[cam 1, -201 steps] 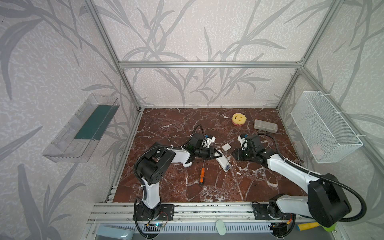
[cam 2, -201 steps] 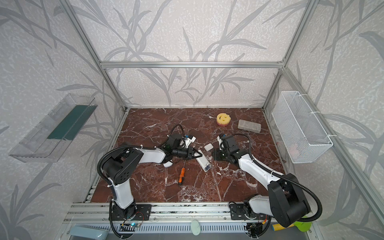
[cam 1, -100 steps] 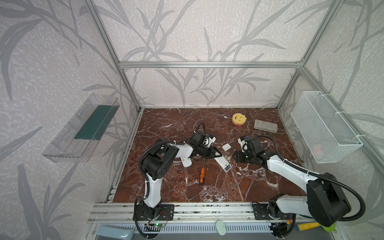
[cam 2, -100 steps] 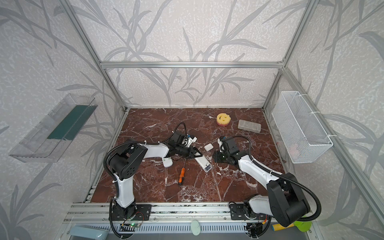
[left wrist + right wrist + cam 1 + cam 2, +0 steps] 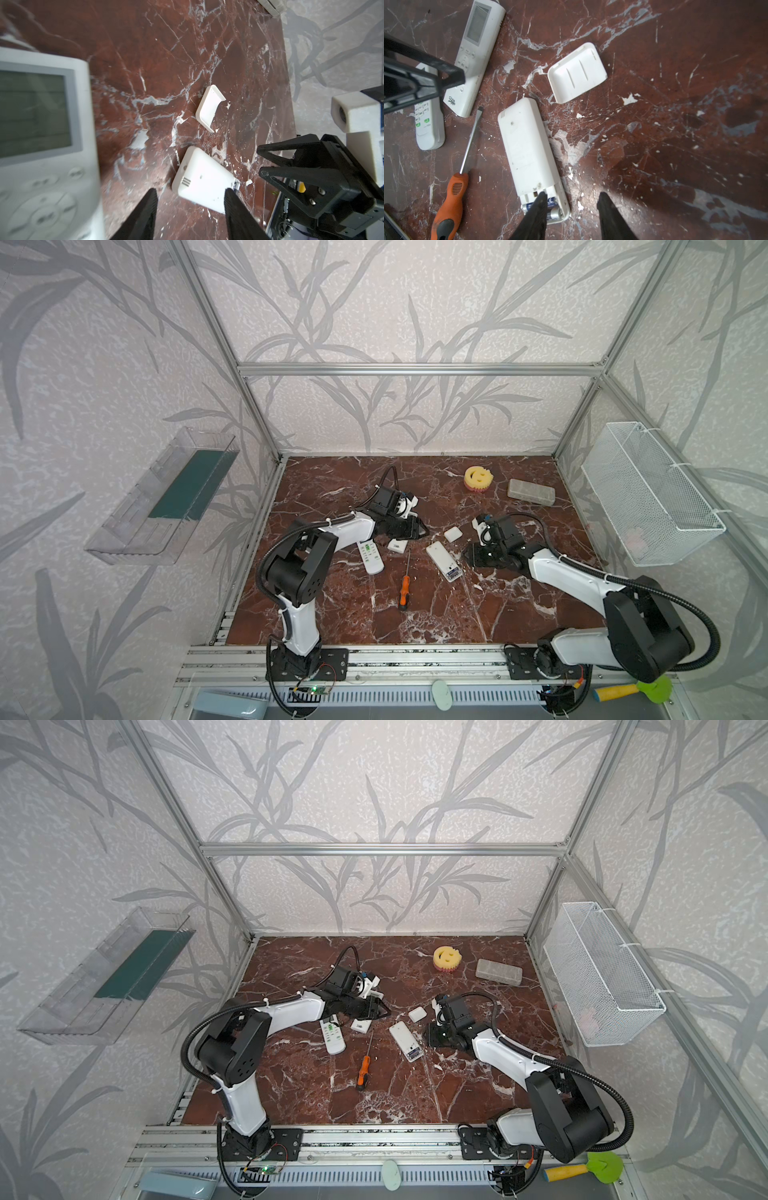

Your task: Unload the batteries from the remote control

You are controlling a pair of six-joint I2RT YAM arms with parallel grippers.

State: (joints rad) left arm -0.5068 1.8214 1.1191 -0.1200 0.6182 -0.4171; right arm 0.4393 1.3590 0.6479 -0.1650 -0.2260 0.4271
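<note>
Marble tabletop (image 5: 374,614) fills the lower middle of both top views. Left gripper (image 5: 190,193) hangs left of centre, its fingers spread with nothing between them. Right gripper (image 5: 572,195), right of centre, is likewise parted and holds nothing, one fingertip (image 5: 539,204) over an open compartment. At centre lies a face-down white remote (image 5: 441,558), a small white cover (image 5: 453,534) just beside it. Batteries (image 5: 554,213) sit inside that compartment, at the remote's end nearest the right gripper.
</note>
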